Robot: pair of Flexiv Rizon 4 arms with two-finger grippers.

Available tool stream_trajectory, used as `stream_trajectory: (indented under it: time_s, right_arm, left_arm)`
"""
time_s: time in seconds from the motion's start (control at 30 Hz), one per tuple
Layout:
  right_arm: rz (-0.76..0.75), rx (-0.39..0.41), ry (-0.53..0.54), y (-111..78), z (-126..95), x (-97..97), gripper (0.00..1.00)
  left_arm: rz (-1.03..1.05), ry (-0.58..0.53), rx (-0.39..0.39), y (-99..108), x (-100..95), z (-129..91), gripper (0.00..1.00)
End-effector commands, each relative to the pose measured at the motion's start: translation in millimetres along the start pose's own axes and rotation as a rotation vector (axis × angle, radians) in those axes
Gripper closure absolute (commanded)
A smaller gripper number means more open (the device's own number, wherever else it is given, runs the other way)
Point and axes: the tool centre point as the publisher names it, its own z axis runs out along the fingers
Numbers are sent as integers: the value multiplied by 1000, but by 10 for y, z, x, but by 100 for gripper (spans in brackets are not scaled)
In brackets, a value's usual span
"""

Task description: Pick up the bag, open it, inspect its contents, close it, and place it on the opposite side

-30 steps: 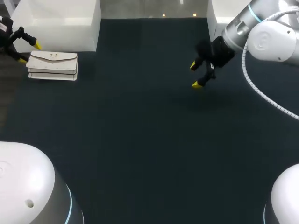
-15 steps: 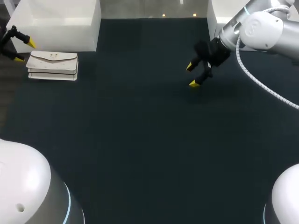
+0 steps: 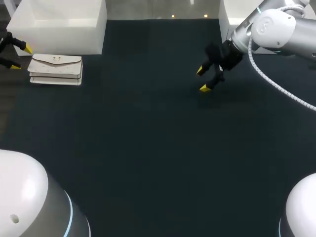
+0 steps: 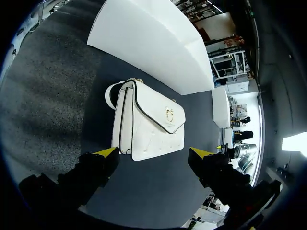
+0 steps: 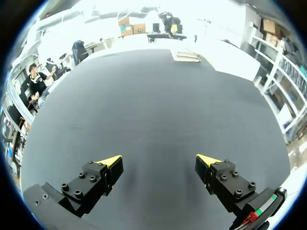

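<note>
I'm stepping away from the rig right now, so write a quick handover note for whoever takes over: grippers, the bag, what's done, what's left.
Left gripper: open and empty, just beside the left end of the bag, not touching it.
Right gripper: open and empty, above the table, right of its middle.
The bag sits at the table's far left, in front of a white box, flap closed.
Done: nothing visible; the bag is not picked up.
Left: grip and lift it, open it, inspect it, close it, set it on the right side.
</note>
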Motion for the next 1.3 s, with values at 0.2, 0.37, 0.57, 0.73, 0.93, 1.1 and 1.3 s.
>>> stream_trajectory:
  time_s: [0.2,0.37,0.57,0.73,0.93,1.1,1.3]
  right_arm:
    - [0,-1,4,-2,3,-17,0]
    - [0,-1,4,-2,3,-17,0]
    - [0,-1,4,-2,3,-17,0]
    - [0,-1,4,-2,3,-17,0]
    - [0,-1,4,-2,3,-17,0]
    - [0,-1,4,-2,3,-17,0]
    - [0,-1,4,-2,3,-17,0]
  left_arm:
    - [-34,109,-75,-241,-225,107,0]
    - [-51,125,-77,-333,-254,156,16]
    - [-61,119,-99,-380,-266,222,55]
    - [-61,108,-116,-388,-261,259,100]
    - [-41,90,-130,-343,-187,230,100]
    - [-2,66,-150,-294,-63,194,100]
    - [32,25,-180,-245,88,203,100]
